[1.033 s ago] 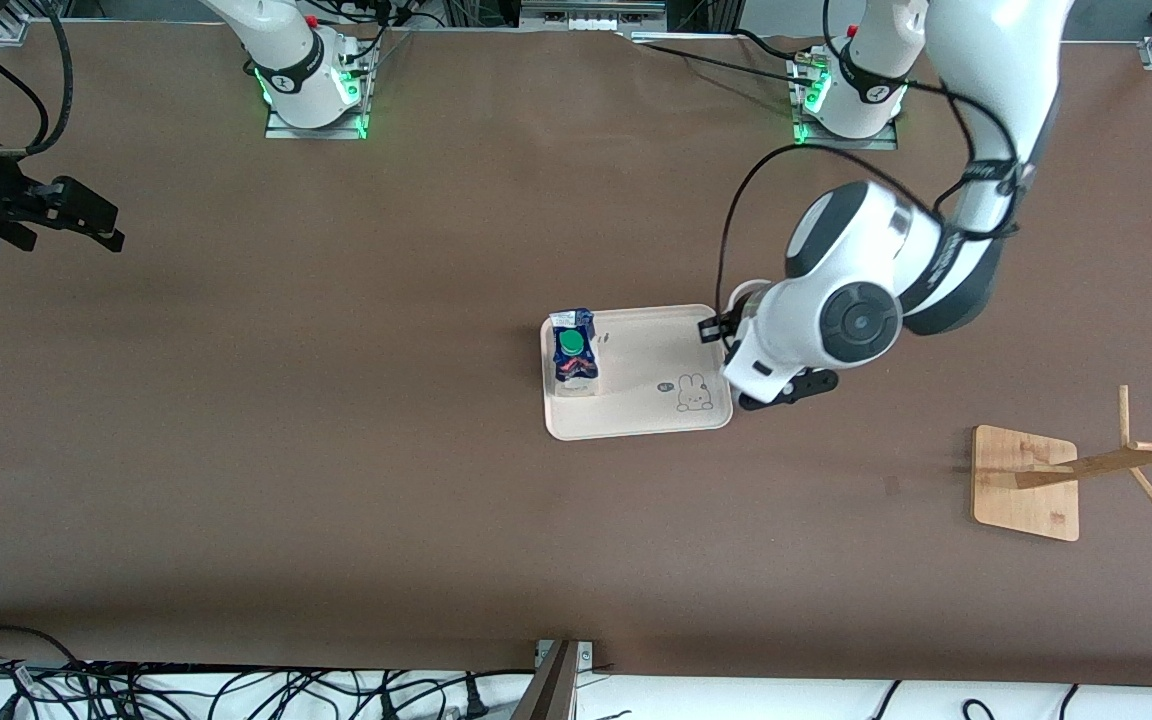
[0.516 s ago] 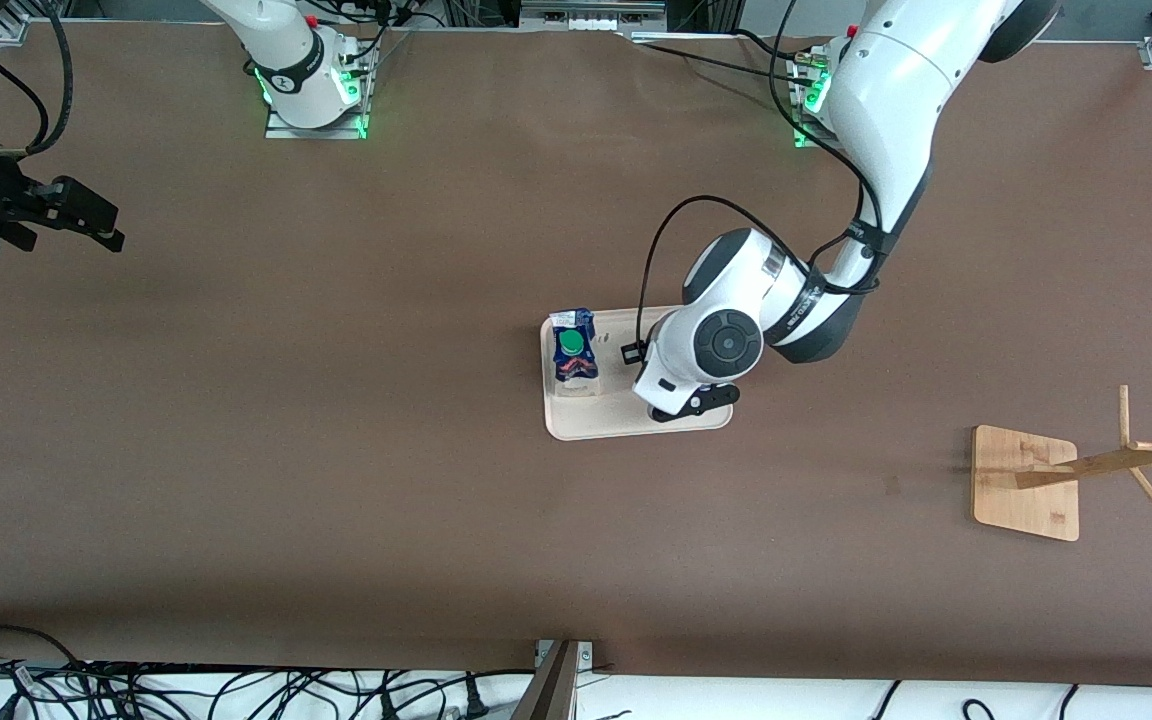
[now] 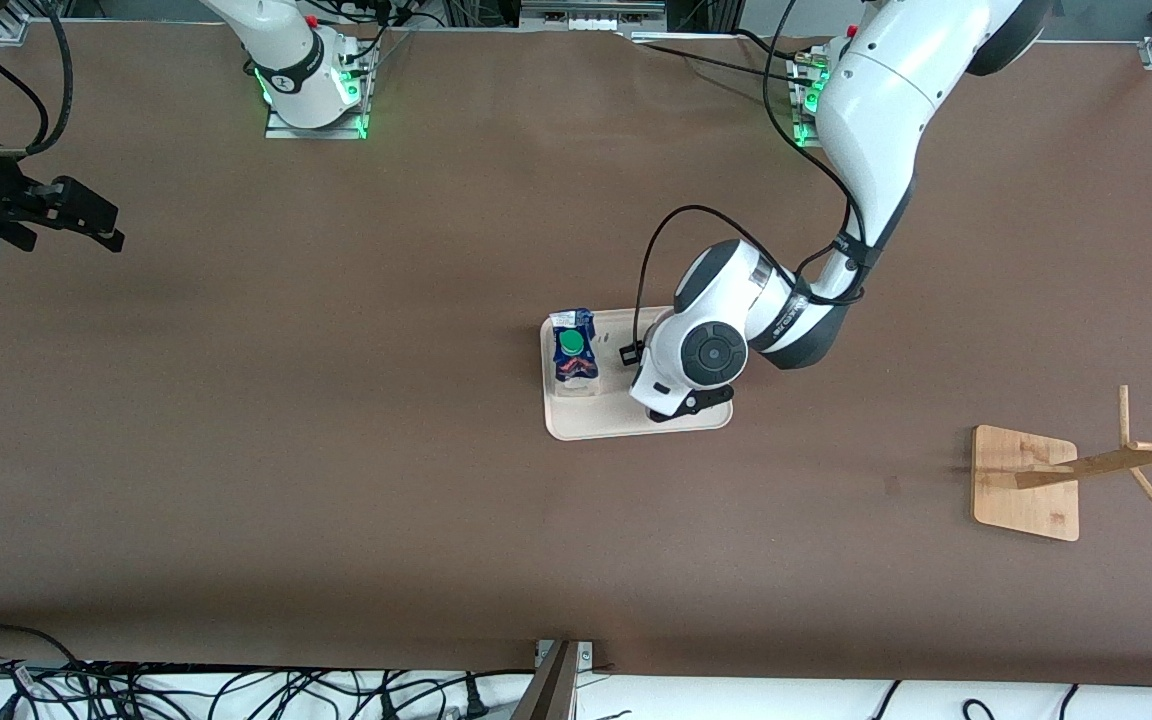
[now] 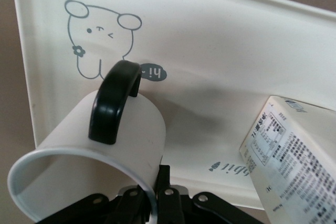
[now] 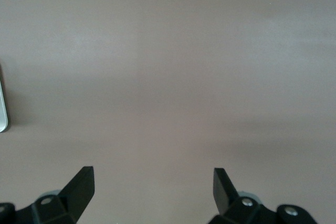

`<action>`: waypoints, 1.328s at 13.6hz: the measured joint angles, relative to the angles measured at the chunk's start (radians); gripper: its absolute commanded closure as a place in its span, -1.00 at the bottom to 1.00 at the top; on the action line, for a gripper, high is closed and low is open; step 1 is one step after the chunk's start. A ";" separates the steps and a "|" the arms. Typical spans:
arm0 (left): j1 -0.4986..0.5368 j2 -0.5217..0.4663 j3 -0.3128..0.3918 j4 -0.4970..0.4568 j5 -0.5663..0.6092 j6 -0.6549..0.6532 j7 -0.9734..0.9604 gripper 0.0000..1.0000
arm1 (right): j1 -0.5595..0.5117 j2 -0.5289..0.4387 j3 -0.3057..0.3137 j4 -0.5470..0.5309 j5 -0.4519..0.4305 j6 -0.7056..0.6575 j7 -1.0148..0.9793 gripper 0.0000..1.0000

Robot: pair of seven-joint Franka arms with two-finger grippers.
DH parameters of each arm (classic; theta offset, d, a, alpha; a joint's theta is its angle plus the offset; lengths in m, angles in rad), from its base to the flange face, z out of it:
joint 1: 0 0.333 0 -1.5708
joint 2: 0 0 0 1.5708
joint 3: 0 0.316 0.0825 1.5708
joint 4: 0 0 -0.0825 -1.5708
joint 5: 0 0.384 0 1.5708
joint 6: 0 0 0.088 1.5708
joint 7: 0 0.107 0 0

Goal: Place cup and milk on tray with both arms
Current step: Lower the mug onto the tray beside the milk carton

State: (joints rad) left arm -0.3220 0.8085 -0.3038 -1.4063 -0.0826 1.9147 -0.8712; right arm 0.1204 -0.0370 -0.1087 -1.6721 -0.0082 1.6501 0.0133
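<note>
The cream tray (image 3: 626, 418) lies mid-table, its rabbit drawing plain in the left wrist view (image 4: 100, 40). The milk (image 3: 573, 352) stands on the tray's end toward the right arm and also shows in the left wrist view (image 4: 294, 156). My left gripper (image 4: 156, 199) is shut on the rim of the white cup (image 4: 79, 135), whose black handle (image 4: 114, 102) faces the camera. It holds the cup low over the tray beside the milk. In the front view the left wrist (image 3: 701, 352) hides the cup. My right gripper (image 3: 86, 215) waits open and empty over bare table, as in its wrist view (image 5: 152, 174).
A square wooden stand base (image 3: 1026, 482) with a slanted pegged post (image 3: 1126, 455) sits toward the left arm's end, nearer to the front camera than the tray. Cables lie along the table's front edge (image 3: 236, 690).
My left arm has carried the cup from past the tray's end to over the tray, closer to the milk. The right arm has not moved.
</note>
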 measured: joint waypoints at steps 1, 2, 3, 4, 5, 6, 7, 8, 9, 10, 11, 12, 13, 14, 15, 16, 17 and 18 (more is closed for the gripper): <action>0.000 0.001 0.001 0.000 0.002 0.000 0.000 -1.00 | 0.000 0.000 0.000 0.000 0.000 0.000 0.000 -1.00; 0.000 0.001 0.003 0.000 0.008 0.000 0.000 -1.00 | 0.000 0.000 0.000 0.000 0.000 0.000 0.000 -1.00; 0.000 0.001 0.004 0.001 0.017 0.000 0.000 -1.00 | 0.000 0.000 0.000 0.000 0.000 0.000 0.000 -1.00; 0.001 0.001 0.005 0.002 0.023 0.000 0.000 -1.00 | 0.000 0.000 0.000 0.000 0.000 0.000 0.000 -1.00; 0.002 0.001 0.006 0.006 0.024 0.000 0.000 -1.00 | 0.000 0.000 0.000 0.000 0.000 0.000 0.000 -1.00; 0.002 0.000 0.006 0.014 0.025 -0.005 0.000 -1.00 | 0.000 0.000 0.000 0.000 0.000 0.000 0.000 -1.00; 0.003 -0.003 0.006 0.026 0.025 -0.023 0.000 -1.00 | 0.000 0.000 0.000 0.000 0.000 0.000 0.000 -1.00; 0.005 -0.011 0.006 0.042 0.026 -0.060 0.000 -1.00 | 0.000 0.000 0.000 0.000 0.000 0.000 0.000 -1.00; 0.008 -0.030 0.008 0.056 0.027 -0.104 0.000 -1.00 | 0.000 0.000 0.000 0.000 0.000 0.000 0.000 -1.00; 0.014 -0.057 0.012 0.065 0.028 -0.143 0.000 -1.00 | 0.000 0.000 0.000 0.000 0.000 0.000 0.000 -1.00; 0.027 -0.090 0.015 0.071 0.028 -0.180 0.000 -1.00 | 0.000 0.000 0.000 0.000 0.000 0.000 0.000 -1.00; 0.048 -0.128 0.016 0.075 0.029 -0.218 0.012 -1.00 | 0.000 0.000 0.000 0.000 0.000 0.000 0.000 -1.00; 0.077 -0.169 0.018 0.078 0.030 -0.260 0.050 -1.00 | 0.000 0.000 0.000 0.001 0.000 0.000 0.000 -1.00; 0.113 -0.212 0.019 0.079 0.031 -0.305 0.109 -1.00 | 0.000 0.000 0.000 0.001 0.000 0.000 0.000 -1.00; 0.158 -0.257 0.020 0.080 0.032 -0.349 0.184 -1.00 | 0.000 0.000 0.000 0.001 0.000 0.000 0.000 -1.00; 0.207 -0.301 0.021 0.080 0.032 -0.385 0.266 -1.00 | 0.000 0.000 0.000 0.001 0.000 0.000 0.000 -1.00; 0.257 -0.343 0.023 0.080 0.035 -0.410 0.350 -1.00 | 0.000 0.000 0.000 0.001 0.000 0.000 0.000 -1.00; 0.301 -0.378 0.024 0.080 0.054 -0.426 0.424 -1.00 | 0.000 0.000 0.000 0.001 0.000 0.000 0.000 -1.00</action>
State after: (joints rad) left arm -0.0214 0.4301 -0.2802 -1.3266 -0.0289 1.4889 -0.4467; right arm 0.1204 -0.0367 -0.1087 -1.6711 -0.0080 1.6501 0.0133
